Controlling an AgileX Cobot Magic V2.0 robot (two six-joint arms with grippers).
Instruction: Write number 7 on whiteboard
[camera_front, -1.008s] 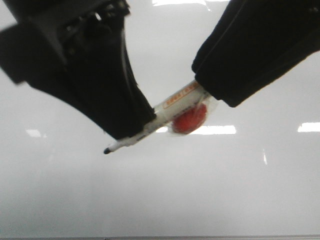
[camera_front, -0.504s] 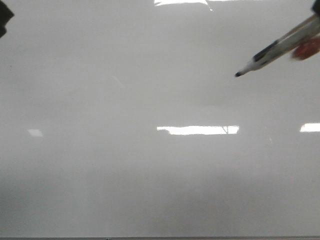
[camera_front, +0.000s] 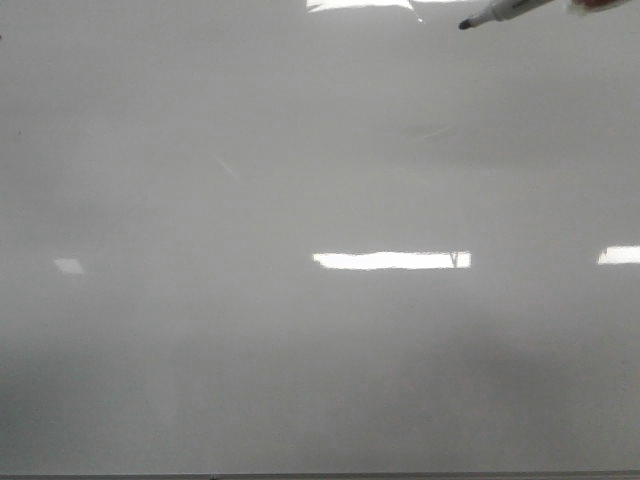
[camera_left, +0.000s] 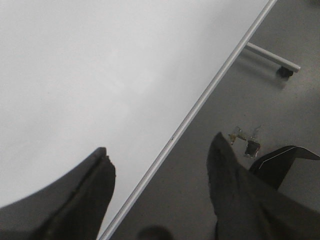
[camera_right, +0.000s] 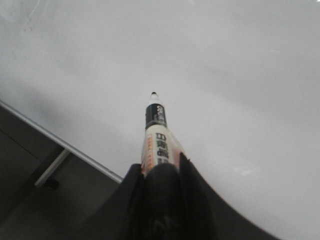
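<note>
Grey floor (camera_left: 280, 115) under a castered frame leg (camera_left: 272, 56)

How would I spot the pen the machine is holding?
Start from the big pale whiteboard that fills the front view. At its far right top corner a slim marker pokes in, gripped by the right tool. Its black tip and printed white barrel distinguish it from the bright reflections.

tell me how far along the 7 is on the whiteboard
Done: the marker is uncapped and clamped in the right gripper. In hand: its tip hangs at the top of the front view, apparently off the whiteboard. Left: the whole 7, as no stroke shows on the board. The left gripper is open and empty.
</note>
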